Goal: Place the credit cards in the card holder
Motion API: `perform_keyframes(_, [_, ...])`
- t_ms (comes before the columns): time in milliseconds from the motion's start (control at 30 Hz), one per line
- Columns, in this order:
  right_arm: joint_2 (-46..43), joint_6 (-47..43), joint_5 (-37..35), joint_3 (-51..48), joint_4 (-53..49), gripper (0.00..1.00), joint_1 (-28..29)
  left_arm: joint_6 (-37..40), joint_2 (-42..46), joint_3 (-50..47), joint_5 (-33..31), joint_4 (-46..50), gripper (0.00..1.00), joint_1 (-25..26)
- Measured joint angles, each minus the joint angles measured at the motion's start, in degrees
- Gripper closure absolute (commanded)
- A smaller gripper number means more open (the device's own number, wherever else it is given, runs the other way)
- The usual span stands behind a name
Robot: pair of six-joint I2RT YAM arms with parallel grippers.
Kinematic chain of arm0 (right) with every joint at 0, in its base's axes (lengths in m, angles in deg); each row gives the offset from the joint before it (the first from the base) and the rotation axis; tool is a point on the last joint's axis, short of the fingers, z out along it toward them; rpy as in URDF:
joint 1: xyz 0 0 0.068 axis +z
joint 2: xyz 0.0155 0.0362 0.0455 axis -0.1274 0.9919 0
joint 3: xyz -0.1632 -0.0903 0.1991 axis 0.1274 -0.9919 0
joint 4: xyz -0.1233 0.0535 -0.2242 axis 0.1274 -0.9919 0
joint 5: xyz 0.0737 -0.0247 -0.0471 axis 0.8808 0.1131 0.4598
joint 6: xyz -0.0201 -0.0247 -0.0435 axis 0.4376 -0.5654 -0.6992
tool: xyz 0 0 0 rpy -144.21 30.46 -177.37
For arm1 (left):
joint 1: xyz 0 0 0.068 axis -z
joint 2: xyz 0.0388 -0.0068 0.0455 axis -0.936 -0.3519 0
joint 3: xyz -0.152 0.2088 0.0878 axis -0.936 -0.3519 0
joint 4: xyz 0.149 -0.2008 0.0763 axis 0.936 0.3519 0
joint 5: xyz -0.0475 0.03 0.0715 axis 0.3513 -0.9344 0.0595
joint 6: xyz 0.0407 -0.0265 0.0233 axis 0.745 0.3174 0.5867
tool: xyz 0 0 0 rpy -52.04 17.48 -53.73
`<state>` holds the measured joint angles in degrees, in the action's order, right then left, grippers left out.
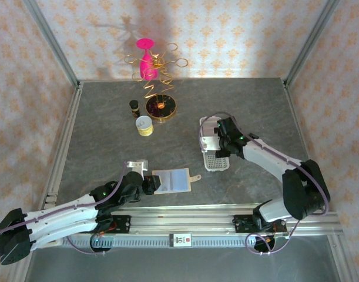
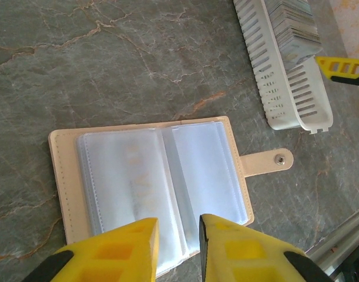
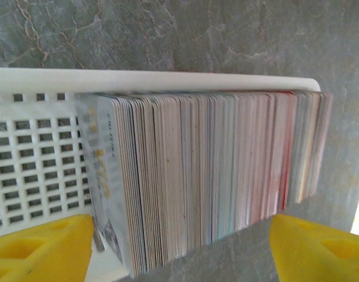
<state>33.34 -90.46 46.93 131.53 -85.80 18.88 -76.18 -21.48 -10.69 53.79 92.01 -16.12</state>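
Tabletop of grey marbled stone (image 1: 255,106) carries the long white perforated plastic basket at three o'clock, with pale plastic credit cards (image 3: 197,176) stacked on edge inside. I see my right gripper (image 3: 179,226) splayed wide astride them. A beige snap-tab wallet (image 2: 150,176) lies open at six o'clock, my left gripper (image 2: 179,226) narrowly parted over it

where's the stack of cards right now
In the right wrist view the stack of cards stands on edge in the white tray, between the fingers of the right gripper. From above, the tray lies right of the open beige wallet.
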Motion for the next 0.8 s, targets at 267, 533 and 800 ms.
perform_keyframes(267, [5.3, -1.4, 1.3, 0.0, 2.6, 0.28, 0.0, -0.3, -1.0, -0.5, 0.0, -0.4, 0.81, 0.0])
perform_keyframes(533, [5.9, -2.8, 1.2, -0.5, 4.6, 0.50, 0.0, -0.8, -2.8, -0.7, 0.2, -0.6, 0.84, 0.0])
perform_keyframes(800, [4.4, -3.8, 1.0, -1.5, 5.8, 0.73, 0.0, -0.9, -5.4, -0.7, 1.5, -1.8, 0.86, 0.0])
